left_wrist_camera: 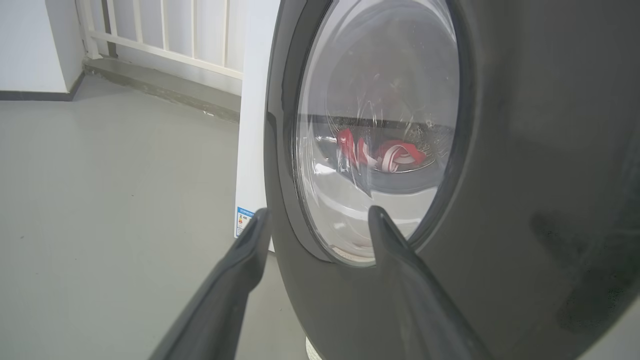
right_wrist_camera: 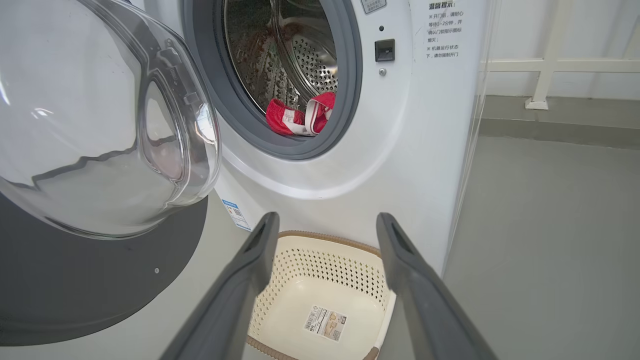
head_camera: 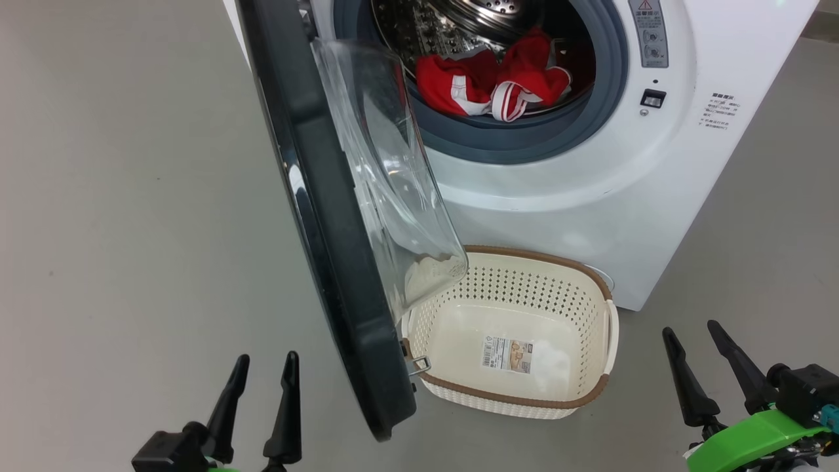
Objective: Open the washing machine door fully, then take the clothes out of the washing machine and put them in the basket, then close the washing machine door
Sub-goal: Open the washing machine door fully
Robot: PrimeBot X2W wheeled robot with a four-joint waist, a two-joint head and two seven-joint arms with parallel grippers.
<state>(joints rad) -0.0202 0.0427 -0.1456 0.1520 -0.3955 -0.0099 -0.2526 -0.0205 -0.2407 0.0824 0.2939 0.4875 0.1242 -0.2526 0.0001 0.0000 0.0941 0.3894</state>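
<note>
The clothes [head_camera: 498,82] lie at the drum's [head_camera: 426,33] front edge. The left gripper [head_camera: 267,356] and right gripper [head_camera: 689,326] hold their fingers wide, empty.

Grey floor [head_camera: 98,196] runs to a white railing [left_wrist_camera: 163,50] on a raised ledge [left_wrist_camera: 160,86].

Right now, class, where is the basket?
In the head view, the basket sits on the floor at lower centre, directly before the washing machine, just right of the open washing machine door.
</note>
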